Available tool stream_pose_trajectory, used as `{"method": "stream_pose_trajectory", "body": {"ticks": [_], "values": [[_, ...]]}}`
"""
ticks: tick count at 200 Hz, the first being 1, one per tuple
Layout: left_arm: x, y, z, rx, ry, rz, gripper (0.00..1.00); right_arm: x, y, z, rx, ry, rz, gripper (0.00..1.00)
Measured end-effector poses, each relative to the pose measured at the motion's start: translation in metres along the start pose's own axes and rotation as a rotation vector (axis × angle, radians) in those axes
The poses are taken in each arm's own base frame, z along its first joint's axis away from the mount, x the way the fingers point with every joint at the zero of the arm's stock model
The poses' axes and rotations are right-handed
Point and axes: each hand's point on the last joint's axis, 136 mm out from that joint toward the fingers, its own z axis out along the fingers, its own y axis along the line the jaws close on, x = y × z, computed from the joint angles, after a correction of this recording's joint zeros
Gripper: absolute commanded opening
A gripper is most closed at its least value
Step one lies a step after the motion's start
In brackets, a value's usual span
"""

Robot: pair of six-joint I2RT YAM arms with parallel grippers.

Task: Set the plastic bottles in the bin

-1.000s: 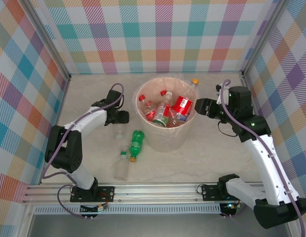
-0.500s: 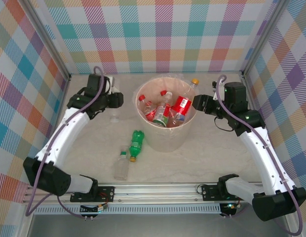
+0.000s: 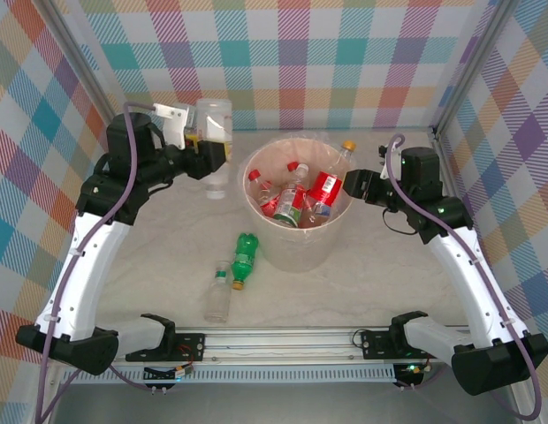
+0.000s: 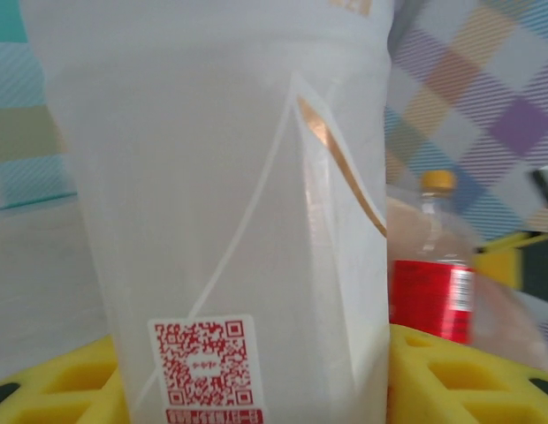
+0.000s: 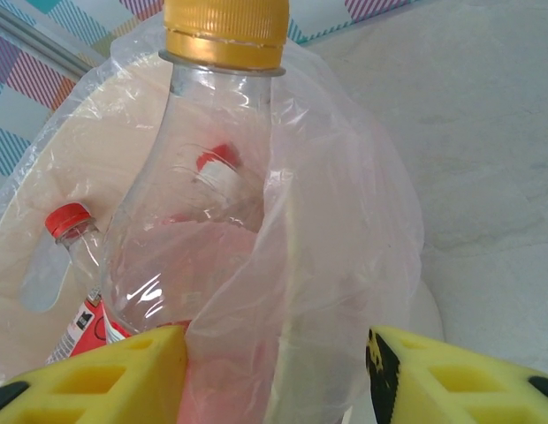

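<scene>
Clear bottle (image 3: 213,121) just came up off the table (image 3: 389,265), pinched in the left gripper (image 3: 212,148) beside the bin (image 3: 296,249), so dropping it in is next. Right gripper (image 3: 352,185) straddles the bin's rim beside the orange-capped bottle (image 5: 203,203), can't tell if it's actually squeezing.

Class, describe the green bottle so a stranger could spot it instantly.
Start at the big cream bin mid-table. Lying on the table by its front left side is the green bottle. The clear bottle next to it is colourless; this one is green all over.
</scene>
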Motion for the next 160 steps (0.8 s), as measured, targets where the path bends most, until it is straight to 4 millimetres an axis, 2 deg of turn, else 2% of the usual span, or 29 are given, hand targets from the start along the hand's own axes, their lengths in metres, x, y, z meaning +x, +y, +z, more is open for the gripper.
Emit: {"method": "stream_pose_trajectory", "body": {"ticks": [22,38,57,69,84,120,160], "values": [[-0.005,-0.022,0.013,0.096,0.022,0.001,0.43,0.000,0.000,0.000,-0.002,-0.003,-0.001,0.57],[-0.010,-0.045,0.028,0.159,0.044,0.035,0.43,-0.001,0.001,0.000,-0.006,-0.003,-0.002,0.57],[-0.009,-0.071,0.048,0.205,0.090,0.090,0.41,-0.001,0.003,0.000,-0.013,-0.005,-0.004,0.57],[-0.004,-0.078,0.061,0.198,0.124,0.118,0.40,-0.001,0.003,0.000,-0.016,-0.003,-0.004,0.57],[0.003,-0.079,0.077,0.159,0.169,0.151,0.40,-0.001,0.003,0.000,-0.019,-0.002,-0.004,0.57],[0.033,-0.059,0.112,0.021,0.297,0.232,0.38,-0.001,0.003,0.000,-0.018,-0.002,-0.004,0.57],[0.065,-0.043,0.130,-0.057,0.431,0.299,0.41,-0.001,0.003,0.000,-0.018,-0.002,-0.005,0.57]]}}
